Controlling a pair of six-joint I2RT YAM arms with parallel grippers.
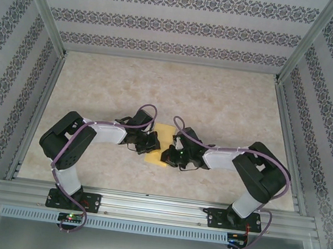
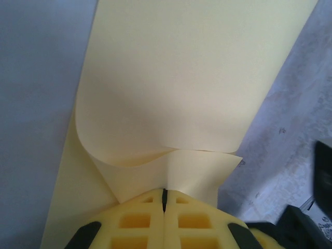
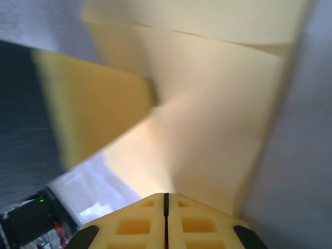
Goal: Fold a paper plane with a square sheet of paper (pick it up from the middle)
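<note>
Near the centre of the marbled table (image 1: 230,108), just below mid-frame in the top view, the yellow square sheet of paper (image 1: 165,131) sits between two meeting arms. The left gripper (image 2: 164,193), fingers pressed together, pinches a curled, folded edge. The right gripper (image 3: 166,196) is shut and empty just over the sheet.

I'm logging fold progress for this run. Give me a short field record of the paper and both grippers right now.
paper: square sheet of paper, yellow, between the two grippers, mid-table
paper shape: curled over near the left fingertips, not flat
left gripper: shut, pinching a paper edge
right gripper: shut, paper lying under its tips
table: pale marbled surface
plane: no dart shape yet
</note>
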